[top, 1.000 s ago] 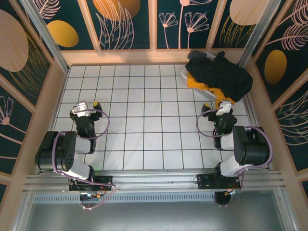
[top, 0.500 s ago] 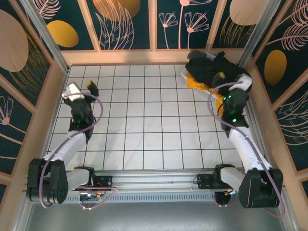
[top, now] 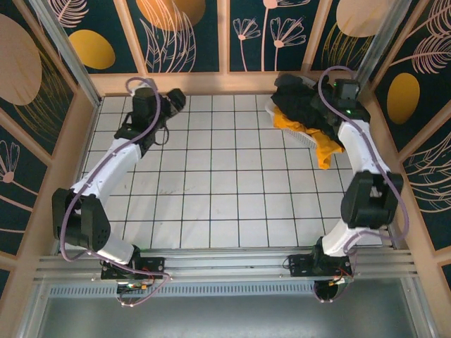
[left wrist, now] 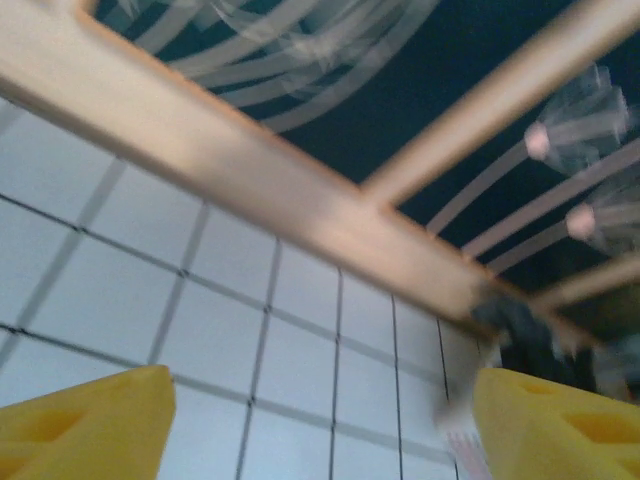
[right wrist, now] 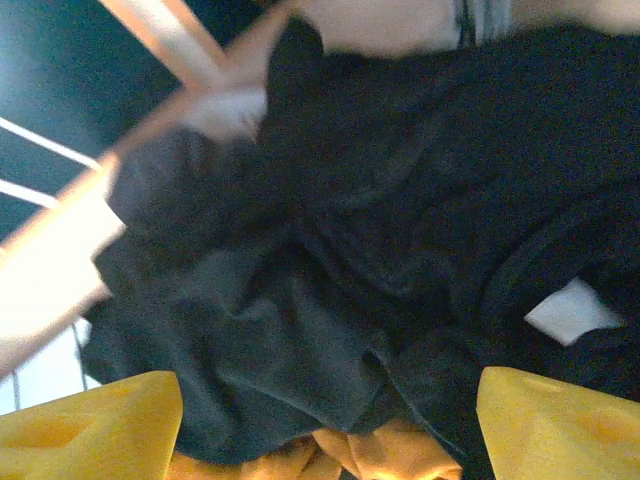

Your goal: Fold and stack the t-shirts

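Observation:
The black t-shirt [top: 310, 104] lies crumpled at the back right corner, on top of the mustard-yellow t-shirt [top: 313, 135], which spills out toward the front. My right gripper [top: 340, 94] hovers over the black heap, open. In the right wrist view its yellow fingers [right wrist: 90, 425] stand wide apart with the black t-shirt [right wrist: 380, 250] beneath them and a yellow t-shirt fold [right wrist: 370, 455] at the bottom edge. My left gripper [top: 171, 101] is stretched to the back left over bare tiles, open. Its fingers [left wrist: 80, 425] hold nothing.
A white lattice basket [top: 270, 108] sits under the shirts. Wooden rails and patterned panels wall in the white tiled floor [top: 211, 176] at the back and both sides. In the left wrist view the back rail [left wrist: 230, 170] runs close ahead.
Both arms have risen and moved farther back over the table. The left went to the back left, and the right went onto the shirt pile.

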Action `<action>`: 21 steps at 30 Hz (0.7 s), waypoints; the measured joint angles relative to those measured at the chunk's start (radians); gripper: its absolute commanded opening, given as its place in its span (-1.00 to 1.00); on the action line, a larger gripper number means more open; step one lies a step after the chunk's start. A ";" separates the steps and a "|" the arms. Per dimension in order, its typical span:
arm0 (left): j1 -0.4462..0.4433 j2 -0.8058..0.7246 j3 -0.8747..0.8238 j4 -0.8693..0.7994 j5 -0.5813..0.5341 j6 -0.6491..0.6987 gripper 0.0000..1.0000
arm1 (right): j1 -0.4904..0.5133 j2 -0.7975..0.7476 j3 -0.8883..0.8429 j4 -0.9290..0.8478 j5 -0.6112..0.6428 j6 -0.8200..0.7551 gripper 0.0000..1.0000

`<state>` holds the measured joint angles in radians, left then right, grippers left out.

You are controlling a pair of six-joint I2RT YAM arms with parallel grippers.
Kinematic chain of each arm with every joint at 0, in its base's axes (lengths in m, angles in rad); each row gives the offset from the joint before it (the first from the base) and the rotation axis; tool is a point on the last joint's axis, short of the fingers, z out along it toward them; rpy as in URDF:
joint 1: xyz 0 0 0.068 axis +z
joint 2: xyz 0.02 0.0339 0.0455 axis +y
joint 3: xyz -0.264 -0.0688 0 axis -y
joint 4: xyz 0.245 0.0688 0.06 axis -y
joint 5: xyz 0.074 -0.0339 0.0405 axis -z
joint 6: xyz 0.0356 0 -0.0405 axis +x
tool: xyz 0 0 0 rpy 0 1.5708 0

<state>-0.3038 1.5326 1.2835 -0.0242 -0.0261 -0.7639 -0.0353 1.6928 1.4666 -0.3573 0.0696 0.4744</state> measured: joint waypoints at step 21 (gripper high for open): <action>-0.174 -0.072 0.024 -0.117 0.066 0.000 -0.36 | 0.046 0.146 0.192 0.011 -0.007 0.014 -1.00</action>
<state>-0.4782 1.4609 1.3071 -0.1413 0.0399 -0.7639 0.0105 1.8393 1.6581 -0.3458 0.0628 0.4881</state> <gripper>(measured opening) 0.335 0.052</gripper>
